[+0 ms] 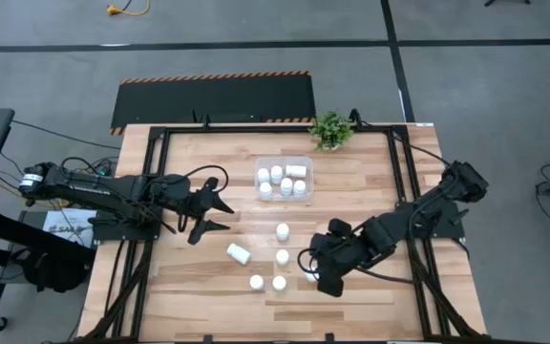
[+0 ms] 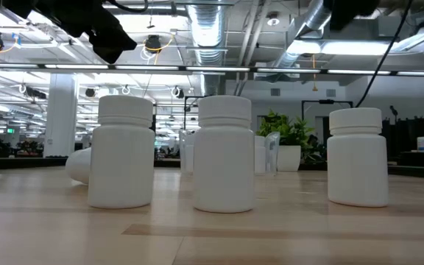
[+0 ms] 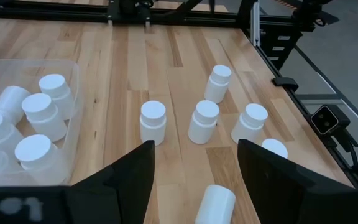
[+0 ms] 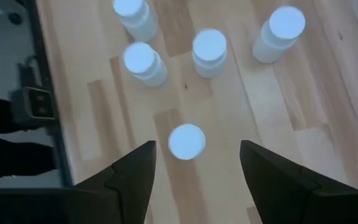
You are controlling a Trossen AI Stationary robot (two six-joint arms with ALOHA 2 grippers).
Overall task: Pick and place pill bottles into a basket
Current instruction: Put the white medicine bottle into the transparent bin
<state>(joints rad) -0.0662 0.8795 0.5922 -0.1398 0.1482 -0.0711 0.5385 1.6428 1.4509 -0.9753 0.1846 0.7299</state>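
Hovering spread above a standing pill bottle at the worktop's five o'clock, the right pincer risks toppling it if off-centre; basket lies toward twelve; left pincer waits open.

Even, bright overhead light falls on the desk, casting only soft, short shadows. In the low view ceiling lamps glare, and the far room looks hazy.
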